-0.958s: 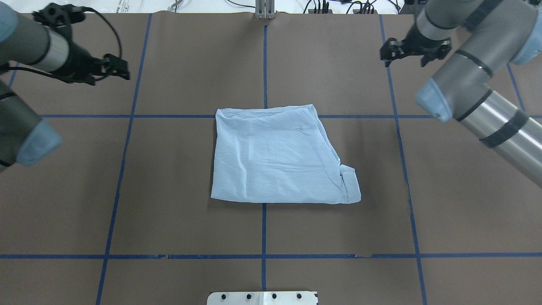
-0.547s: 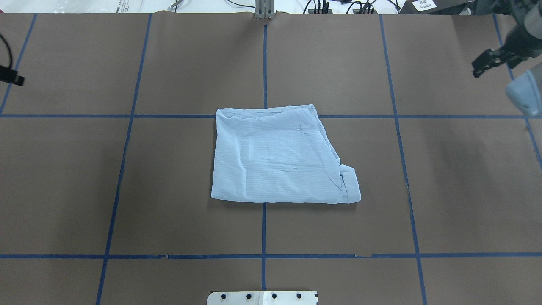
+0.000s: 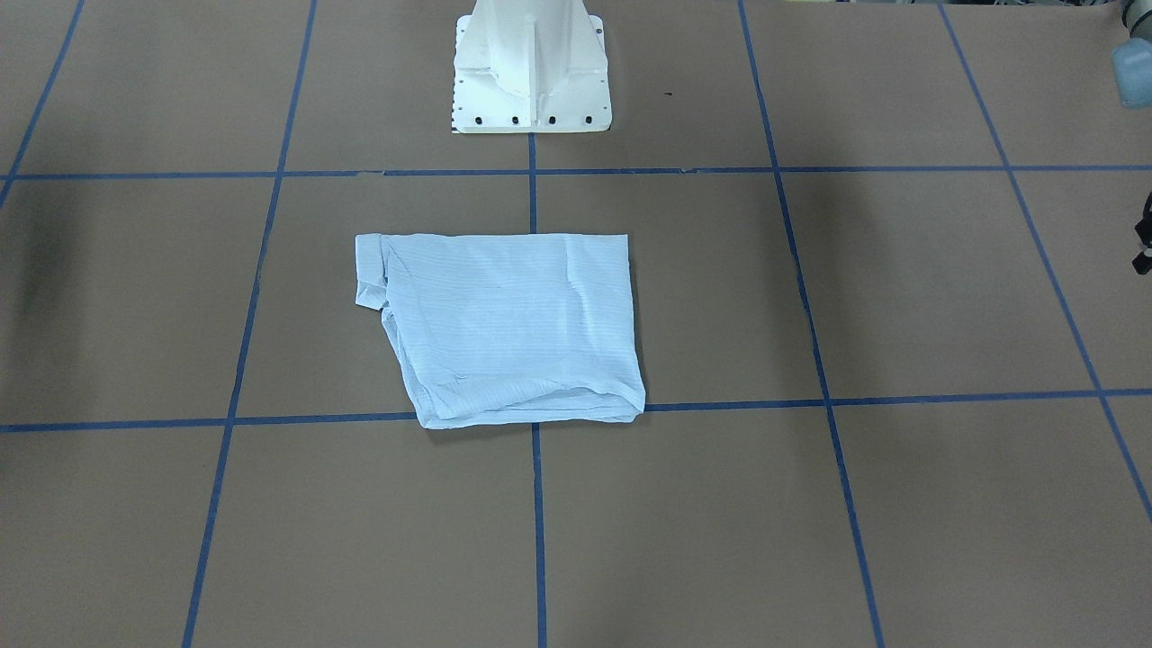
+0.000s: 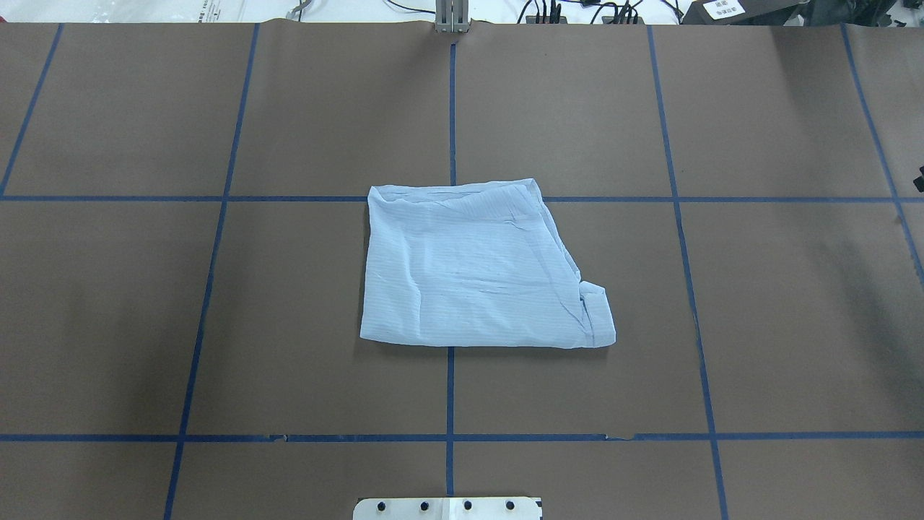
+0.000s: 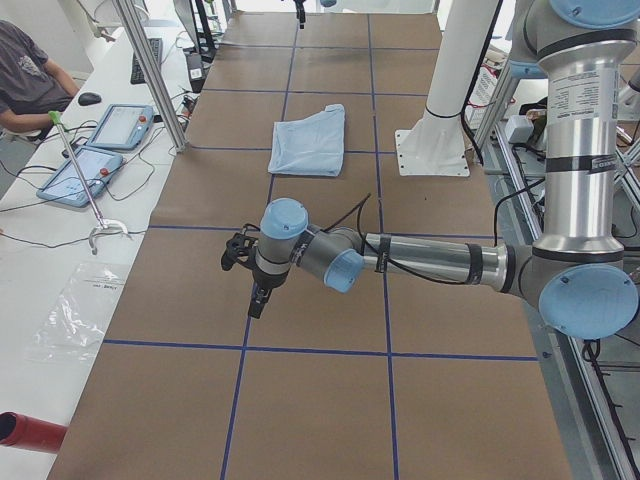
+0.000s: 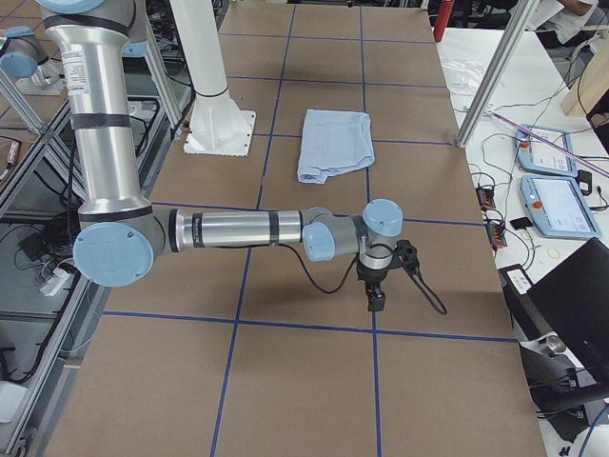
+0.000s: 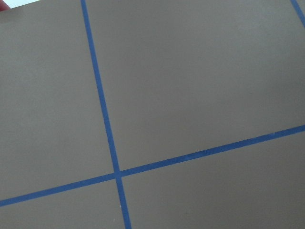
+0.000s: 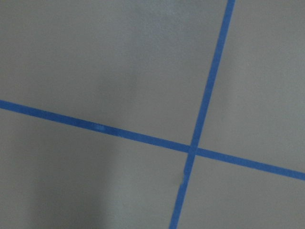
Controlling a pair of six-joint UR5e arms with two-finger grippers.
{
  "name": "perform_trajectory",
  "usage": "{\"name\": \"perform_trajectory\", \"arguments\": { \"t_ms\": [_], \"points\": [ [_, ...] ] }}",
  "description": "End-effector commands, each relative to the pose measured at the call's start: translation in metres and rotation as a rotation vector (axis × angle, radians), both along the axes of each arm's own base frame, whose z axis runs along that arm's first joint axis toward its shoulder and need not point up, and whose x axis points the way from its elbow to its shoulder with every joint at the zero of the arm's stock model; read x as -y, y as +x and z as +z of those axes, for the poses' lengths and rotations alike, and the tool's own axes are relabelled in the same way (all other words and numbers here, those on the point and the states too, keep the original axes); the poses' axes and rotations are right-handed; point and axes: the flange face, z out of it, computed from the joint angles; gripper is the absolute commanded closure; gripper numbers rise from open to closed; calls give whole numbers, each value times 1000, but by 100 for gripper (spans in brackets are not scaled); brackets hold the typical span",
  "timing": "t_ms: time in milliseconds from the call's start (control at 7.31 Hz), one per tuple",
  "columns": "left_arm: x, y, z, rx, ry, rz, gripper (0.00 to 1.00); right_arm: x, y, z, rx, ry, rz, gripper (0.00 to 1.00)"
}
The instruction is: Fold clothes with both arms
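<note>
The pale-blue striped shirt (image 4: 476, 267) lies folded into a rough rectangle at the table's middle, with a small flap at its near right corner. It also shows in the front view (image 3: 504, 324) and both side views (image 5: 310, 140) (image 6: 335, 143). Nothing touches it. My left gripper (image 5: 257, 300) hangs over bare brown paper far to the shirt's left, pointing down. My right gripper (image 6: 377, 300) hangs far to its right. I cannot tell whether either is open or shut. Both wrist views show only paper and blue tape, no fingers.
The white pedestal base (image 3: 531, 72) stands on the near side of the shirt. Blue tape lines (image 4: 449, 390) grid the brown paper. Beyond the table's far edge are aluminium posts (image 5: 150, 70), control tablets (image 5: 100, 130) (image 6: 552, 190) and a seated operator (image 5: 25, 70).
Both arms have swung outward, away from the table's middle, and left the overhead view. The shirt has not moved.
</note>
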Motion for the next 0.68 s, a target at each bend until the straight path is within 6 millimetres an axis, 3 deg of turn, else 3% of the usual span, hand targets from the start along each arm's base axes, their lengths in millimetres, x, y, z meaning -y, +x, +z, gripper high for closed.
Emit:
{"name": "perform_trajectory", "arguments": {
  "t_ms": [0,274,411,547],
  "points": [
    [-14,-9,24,3,-58,-10,0,-32,39,28,36,-22,83,0],
    [-20,-11,13,12,-212,-8,0,-49,72,20,176,-111,181,0],
    [-23,-16,3,20,-230,-4,0,-54,74,9,170,-125,188,0],
    [-26,-30,13,37,-210,33,0,-57,75,-6,165,-158,193,0]
  ]
}}
